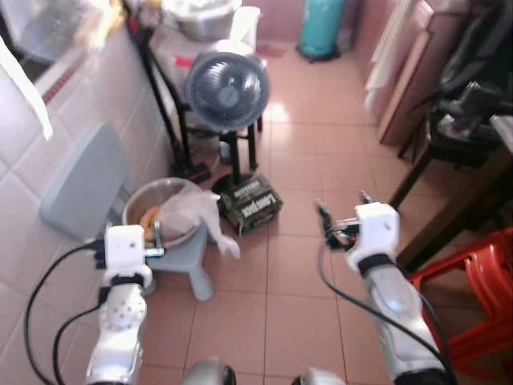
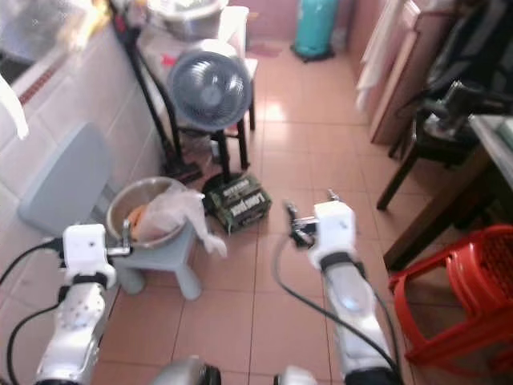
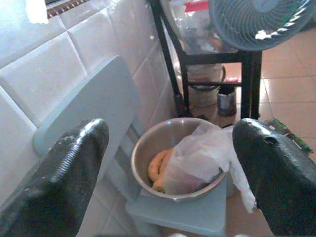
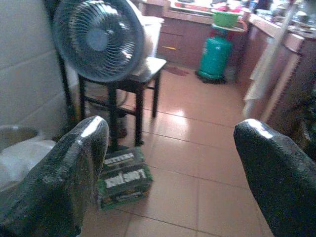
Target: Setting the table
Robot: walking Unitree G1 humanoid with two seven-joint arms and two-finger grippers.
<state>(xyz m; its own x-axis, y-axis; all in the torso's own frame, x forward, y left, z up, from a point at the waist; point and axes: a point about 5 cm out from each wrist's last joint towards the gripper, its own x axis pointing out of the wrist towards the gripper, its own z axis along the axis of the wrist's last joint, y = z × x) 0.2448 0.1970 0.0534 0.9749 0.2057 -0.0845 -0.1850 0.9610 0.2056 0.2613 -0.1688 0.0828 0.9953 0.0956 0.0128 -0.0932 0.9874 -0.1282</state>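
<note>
Left pincer (image 3: 168,173): your fingers stand wide apart, holding nothing, raised above the floor and aimed at the metal bowl (image 3: 148,153).
Right pincer (image 4: 170,173): also spread apart and empty, pointing along the open floor to the right of the fan (image 4: 96,39) and the green box (image 4: 123,177).
Metal bowl: sits on a small pale-blue stool (image 1: 188,253) by the tiled wall (image 1: 72,120), with orange food and a crumpled plastic bag (image 1: 192,212) inside.
Fan: stands just behind the stool.
Red stool (image 1: 473,297): on your right, beside a dark wooden counter (image 1: 473,200).
</note>
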